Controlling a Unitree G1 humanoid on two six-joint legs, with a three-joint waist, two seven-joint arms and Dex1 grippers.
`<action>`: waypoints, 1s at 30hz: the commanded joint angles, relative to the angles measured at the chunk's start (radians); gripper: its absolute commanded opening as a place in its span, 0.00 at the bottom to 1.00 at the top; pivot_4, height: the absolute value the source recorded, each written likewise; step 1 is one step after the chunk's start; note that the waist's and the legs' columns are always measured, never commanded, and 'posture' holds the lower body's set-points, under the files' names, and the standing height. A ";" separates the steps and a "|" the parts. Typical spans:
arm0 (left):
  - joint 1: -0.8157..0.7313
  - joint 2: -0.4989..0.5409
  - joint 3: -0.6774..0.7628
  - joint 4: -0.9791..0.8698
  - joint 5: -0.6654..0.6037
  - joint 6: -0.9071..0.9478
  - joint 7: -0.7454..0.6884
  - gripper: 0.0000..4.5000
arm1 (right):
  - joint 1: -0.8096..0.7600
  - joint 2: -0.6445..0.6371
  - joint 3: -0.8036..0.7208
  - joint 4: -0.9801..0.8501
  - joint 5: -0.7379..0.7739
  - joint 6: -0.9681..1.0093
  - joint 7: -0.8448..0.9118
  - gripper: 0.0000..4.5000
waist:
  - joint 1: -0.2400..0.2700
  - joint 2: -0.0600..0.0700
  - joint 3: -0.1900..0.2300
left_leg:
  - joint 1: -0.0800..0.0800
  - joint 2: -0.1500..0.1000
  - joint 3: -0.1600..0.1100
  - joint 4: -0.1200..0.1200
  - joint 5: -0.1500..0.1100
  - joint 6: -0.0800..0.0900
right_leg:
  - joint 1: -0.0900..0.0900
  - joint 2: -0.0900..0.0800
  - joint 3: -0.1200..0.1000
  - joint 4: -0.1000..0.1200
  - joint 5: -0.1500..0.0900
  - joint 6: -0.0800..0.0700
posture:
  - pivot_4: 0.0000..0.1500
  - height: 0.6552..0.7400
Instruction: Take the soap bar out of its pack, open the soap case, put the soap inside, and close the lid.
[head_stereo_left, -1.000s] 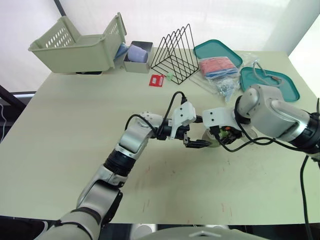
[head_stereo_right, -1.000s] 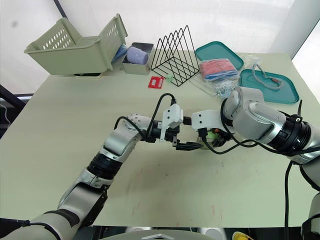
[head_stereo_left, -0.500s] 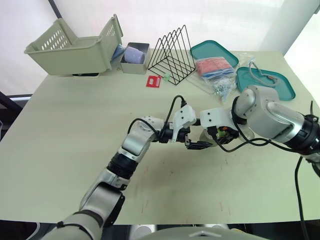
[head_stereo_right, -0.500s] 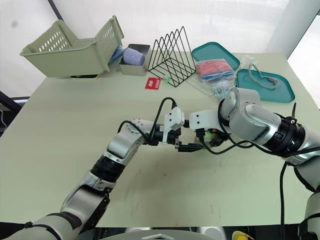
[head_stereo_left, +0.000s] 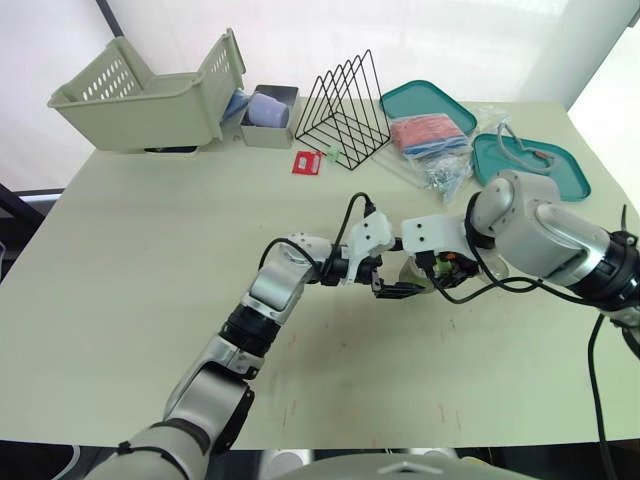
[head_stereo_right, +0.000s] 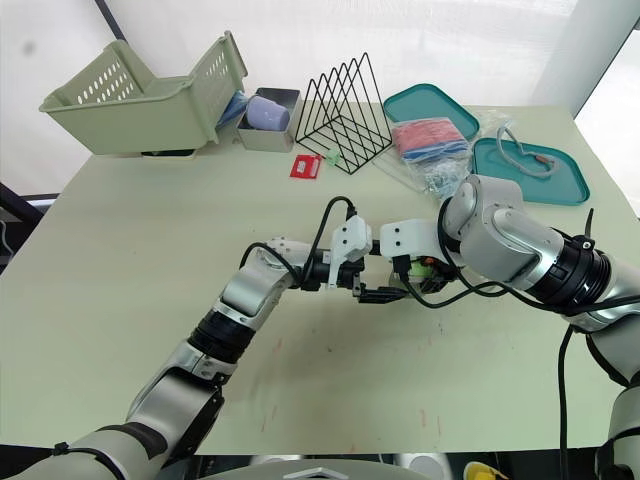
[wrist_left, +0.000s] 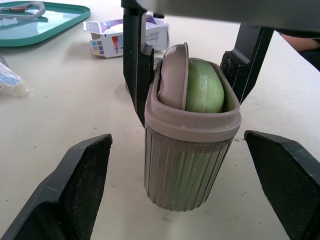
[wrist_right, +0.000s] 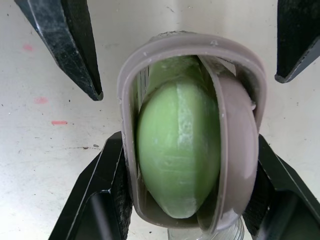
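Soap in, lid not yet shut.
I see the pale green oval soap bar (wrist_left: 204, 87) standing inside the ribbed grey-brown plastic soap case (wrist_left: 187, 165), upright on the bench (head_stereo_left: 150, 250) right of centre in the eye view. My right end effector (wrist_right: 189, 155) clamps the case's sides. My left end effector (head_stereo_left: 393, 290) is spread wide, touching nothing. The rounded grey-brown lid (wrist_left: 174, 77) leans tilted in the mouth (only closing is left, I judge).

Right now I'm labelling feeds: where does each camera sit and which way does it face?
Left eye view: head, forward and down over the table; both arms show.
Right eye view: stereo twin, same scene.
Left wrist view: level along the open left gripper at the soap case.
Right wrist view: down onto the soap; right gripper clamps the case.
Both wrist views share case and soap.
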 joint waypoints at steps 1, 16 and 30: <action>-0.009 -0.010 -0.008 -0.023 -0.006 -0.016 -0.004 1.00 | 0.016 -0.003 -0.005 0.008 -0.031 0.004 -0.012 0.47 | 0.000 0.000 0.000 | 0.000 0.000 0.000 0.000 0.000 0.000 | 0.000 0.000 0.000 0.000 0.000 0.000 | 1.00 1.00; -0.022 -0.033 -0.017 0.004 0.007 -0.027 -0.008 1.00 | 0.020 0.003 -0.014 0.010 -0.037 0.001 -0.012 0.47 | 0.000 0.000 0.000 | 0.000 0.000 0.000 0.000 0.000 0.000 | 0.000 0.000 0.000 0.000 0.000 0.000 | 1.00 1.00; -0.046 -0.055 -0.013 0.044 0.005 -0.042 0.002 0.45 | 0.023 0.011 -0.018 0.005 -0.040 0.001 -0.009 0.47 | 0.001 0.000 0.000 | 0.000 0.000 0.000 0.000 0.000 0.000 | 0.000 0.000 0.000 0.000 0.000 0.000 | 1.00 1.00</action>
